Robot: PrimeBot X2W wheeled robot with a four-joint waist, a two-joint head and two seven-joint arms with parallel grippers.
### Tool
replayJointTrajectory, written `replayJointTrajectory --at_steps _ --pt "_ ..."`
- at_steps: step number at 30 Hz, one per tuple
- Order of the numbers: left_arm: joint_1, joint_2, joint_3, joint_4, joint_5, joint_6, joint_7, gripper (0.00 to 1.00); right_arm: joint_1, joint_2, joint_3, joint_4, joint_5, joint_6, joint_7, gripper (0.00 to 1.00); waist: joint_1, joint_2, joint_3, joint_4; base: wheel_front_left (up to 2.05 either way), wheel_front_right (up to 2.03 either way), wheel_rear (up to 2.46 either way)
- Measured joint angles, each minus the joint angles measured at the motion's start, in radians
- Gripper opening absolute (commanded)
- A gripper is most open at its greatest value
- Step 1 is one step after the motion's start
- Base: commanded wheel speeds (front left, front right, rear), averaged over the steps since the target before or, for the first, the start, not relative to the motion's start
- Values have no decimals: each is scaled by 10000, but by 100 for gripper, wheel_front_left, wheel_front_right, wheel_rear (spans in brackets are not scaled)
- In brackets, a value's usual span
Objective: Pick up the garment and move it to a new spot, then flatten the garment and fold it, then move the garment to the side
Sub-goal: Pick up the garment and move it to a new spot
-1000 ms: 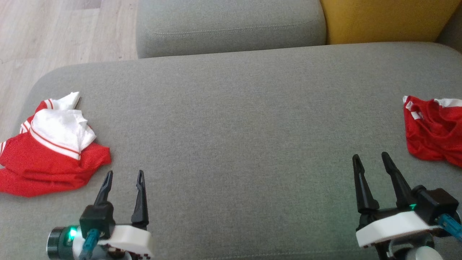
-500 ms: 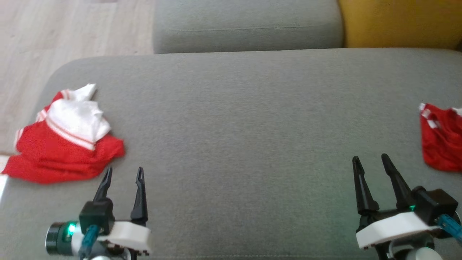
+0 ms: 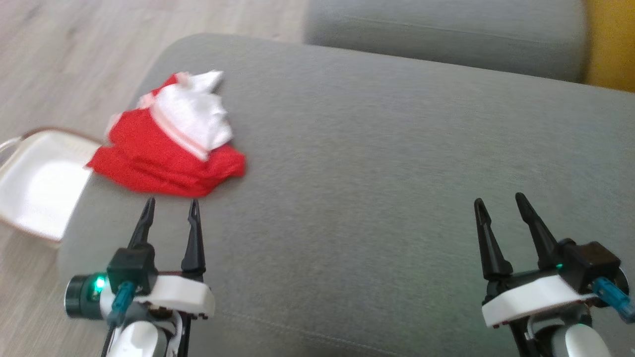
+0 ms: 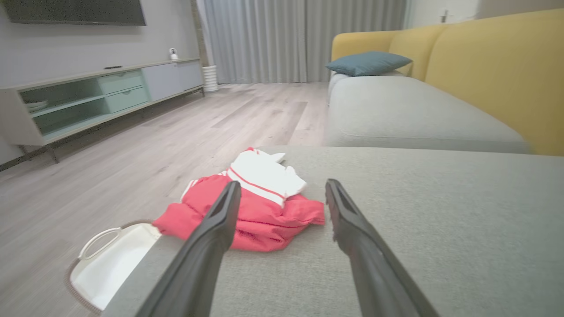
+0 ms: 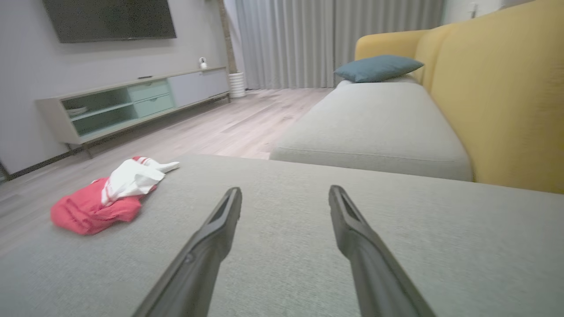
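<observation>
Right now my left gripper hangs over the near left part of the grey cushion with its two dark fingers spread wide and closed on nothing. In the left wrist view, grey fabric and the garment's near edge show between them. The garment lies at twelve o'clock from that gripper, just beyond the fingertips and apart from them as far as I can judge. It is a crumpled red heap with a white panel bunched on top, and a thin red stripe runs along the white. It sits on the cushion's left end, and its corner at eight o'clock reaches the rounded edge.

My right gripper hovers over the near right part of the same cushion, fingers likewise wide apart, with bare grey fabric between them. From it the garment is at ten o'clock, well apart.

On the wooden floor, at nine o'clock from my left gripper, stands a white basket with a brown rim, close against the cushion's side. A second grey seat lies at twelve o'clock beyond the cushion, and a yellow backrest runs along it at two o'clock. In the right wrist view a teal pillow rests at the far end of that seat.
</observation>
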Motion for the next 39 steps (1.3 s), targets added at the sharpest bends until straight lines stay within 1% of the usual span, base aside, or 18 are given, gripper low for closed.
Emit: replayJointTrajectory --at_steps 2,6,8,11,14,17,20,23,26,29,32,36,39 --pt "-123 -69 33 40 0 -6 -50 100 -48 2 35 -15 -46 0 27 100 0 0 67 326 0 0 0" --pt "-273 -148 128 36 6 -174 -52 100 -158 2 63 -67 -71 0 115 100 0 0 264 957 0 0 0" --pt "-270 -182 222 -56 12 -182 -52 100 -165 2 69 -92 -75 2 121 100 0 0 392 1070 0 0 0" --pt "-307 -293 445 -157 113 -251 -54 100 -275 0 98 -203 -236 0 251 100 0 0 646 1107 0 0 0" --pt "-497 -529 629 -176 178 -328 -69 100 -602 0 132 -416 -391 2 439 100 0 0 998 1038 0 0 0" --pt "-1066 -698 865 -111 176 -462 -96 100 -981 -29 148 -694 -439 2 608 100 0 0 1455 906 0 0 0" --pt "-1941 -899 1108 307 165 -746 -115 100 -1356 -180 171 -957 -510 0 759 100 0 0 2012 741 0 0 0" --pt "-2987 -1064 1409 1214 29 -1062 -121 100 -1694 -431 219 -1145 -510 0 903 100 0 0 2615 563 0 0 0" --pt "-4023 -1193 1722 2477 -332 -1427 -121 100 -2003 -685 397 -1243 -506 2 1039 100 0 0 3195 362 0 0 0" --pt "-5027 -1160 2008 3841 -458 -1691 -121 100 -2317 -815 577 -1277 -487 0 1083 100 1 -1 3746 135 0 0 0" --pt "-5987 -1083 2050 5358 -608 -1962 -59 100 -2621 -949 706 -1266 -410 2 1083 100 1 -1 4212 -100 0 0 0" --pt "-6985 -941 2105 7083 -777 -2230 430 100 -2800 -965 794 -1133 -316 0 1083 100 2 -1 4604 -406 0 0 0" --pt "-7563 -754 2222 8054 -924 -2443 984 100 -2802 -968 874 -982 -222 2 1083 100 2 -1 4716 -575 0 0 0"
